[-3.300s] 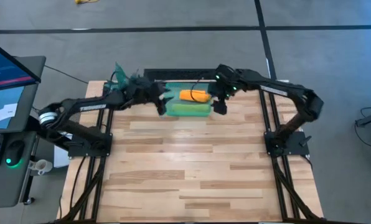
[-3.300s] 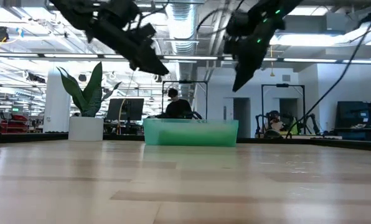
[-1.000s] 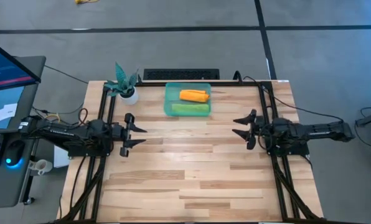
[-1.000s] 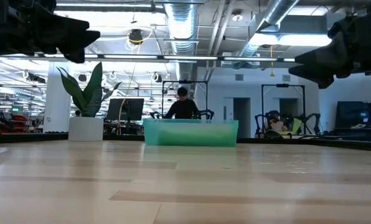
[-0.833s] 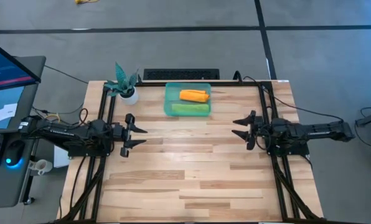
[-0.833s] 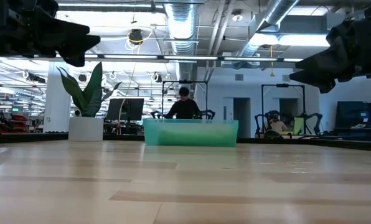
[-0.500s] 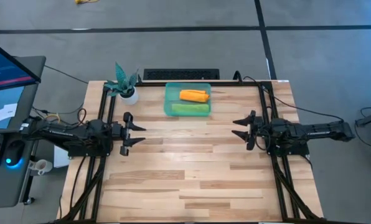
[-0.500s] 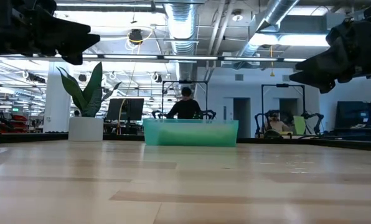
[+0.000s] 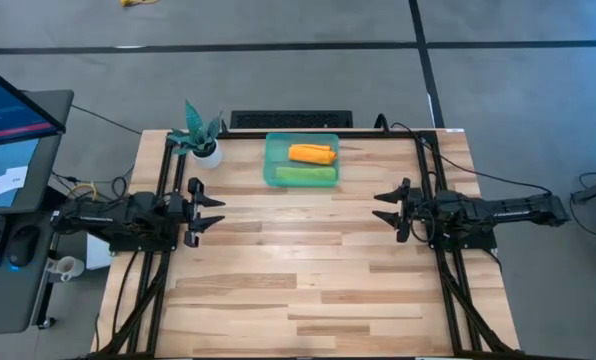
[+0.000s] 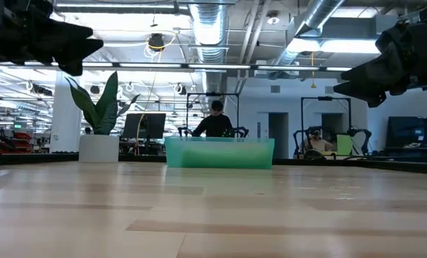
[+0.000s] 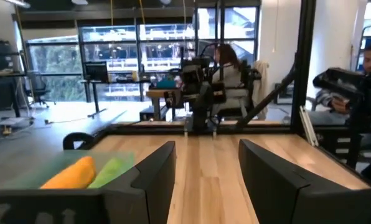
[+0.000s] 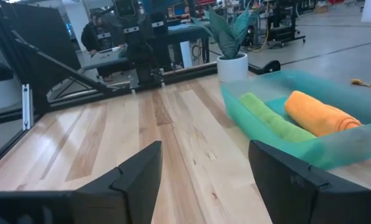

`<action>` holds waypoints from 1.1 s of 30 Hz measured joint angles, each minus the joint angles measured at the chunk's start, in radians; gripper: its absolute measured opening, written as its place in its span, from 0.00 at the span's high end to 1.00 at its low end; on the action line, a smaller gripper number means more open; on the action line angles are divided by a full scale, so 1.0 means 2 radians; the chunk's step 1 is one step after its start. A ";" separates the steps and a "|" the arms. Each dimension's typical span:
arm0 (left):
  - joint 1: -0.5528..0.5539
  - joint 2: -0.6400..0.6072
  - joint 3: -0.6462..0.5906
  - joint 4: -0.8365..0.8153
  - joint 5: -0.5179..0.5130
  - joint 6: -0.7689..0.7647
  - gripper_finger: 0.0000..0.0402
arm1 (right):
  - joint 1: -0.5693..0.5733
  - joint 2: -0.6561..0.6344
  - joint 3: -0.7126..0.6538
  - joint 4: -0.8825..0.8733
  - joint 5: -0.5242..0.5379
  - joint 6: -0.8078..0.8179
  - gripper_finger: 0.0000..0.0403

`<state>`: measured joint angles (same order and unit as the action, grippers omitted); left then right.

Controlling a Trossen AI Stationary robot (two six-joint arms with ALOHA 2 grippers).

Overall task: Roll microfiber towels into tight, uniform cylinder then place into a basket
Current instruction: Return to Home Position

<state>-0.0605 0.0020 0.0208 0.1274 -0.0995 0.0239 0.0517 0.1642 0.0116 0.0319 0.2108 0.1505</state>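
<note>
- The left gripper (image 9: 214, 212) hovers over the left edge of the table (image 9: 298, 280), fingers spread and empty. Past it, a monitor (image 9: 13, 110) glows blue, its writing too small to read.
- A white plant pot (image 9: 208, 152) stands near the far left corner.
- The basket (image 9: 270, 165) sits mid-table at the far edge, the rolled orange towel (image 9: 312, 153) and rolled green towel (image 9: 305, 174) lying side by side inside.
- The right gripper (image 9: 378, 205) hangs at the right edge, fingers parted, holding nothing. Broad bare wood lies between the two.
</note>
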 joint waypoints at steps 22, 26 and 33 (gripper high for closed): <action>0.000 0.008 -0.006 -0.037 -0.022 0.007 0.58 | 0.000 0.000 0.000 0.000 0.000 0.000 0.35; 0.000 0.008 -0.006 -0.037 -0.022 0.008 0.58 | 0.000 0.000 0.000 0.000 0.000 0.000 0.35; 0.000 0.008 -0.007 -0.037 -0.022 0.008 0.58 | 0.000 0.000 0.000 0.000 0.000 0.000 0.35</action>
<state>-0.0605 0.0177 0.0074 0.0532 -0.1432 0.0402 0.0509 0.1642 0.0116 0.0311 0.2104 0.1501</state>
